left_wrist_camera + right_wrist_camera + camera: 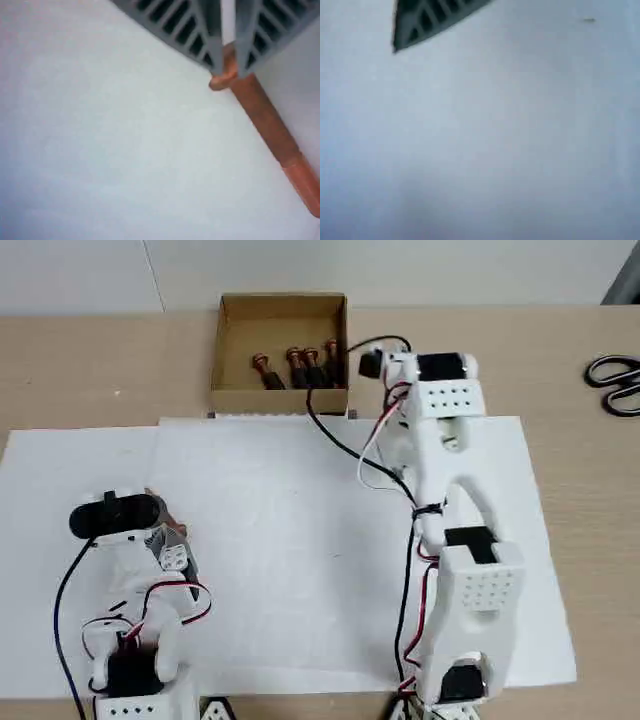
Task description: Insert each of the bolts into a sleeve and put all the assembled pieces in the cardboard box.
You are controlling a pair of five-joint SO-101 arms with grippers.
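A pale wooden bench [80, 360] carries a wide white paper sheet [270, 540], and the work sits on and just beyond it.

The task looks well along. About four assembled pieces [300, 368] already lie side by side in the cardboard box [225, 350], which stands at the far edge of the sheet, near the middle. One copper piece [265, 120] is left outside the box, at the near left. The left end effector [229, 60] is clamped on its flanged head just over the paper. What seems to remain is carrying this one across to the box, if it is already assembled.

The piece is a slim copper-coloured rod with a small rounded collar at the gripped end. It has a long, darker barrel and a lighter, slightly narrower-looking tip at the free end. That step in tone suggests a bolt sitting inside a sleeve, though I cannot be certain.

The right end effector [375, 363] sits at the far right, just beside the box's right wall. Whether it is open or closed I cannot tell. A pair of scissors [615, 382] lies on the bench at the far right edge, well apart from everything.
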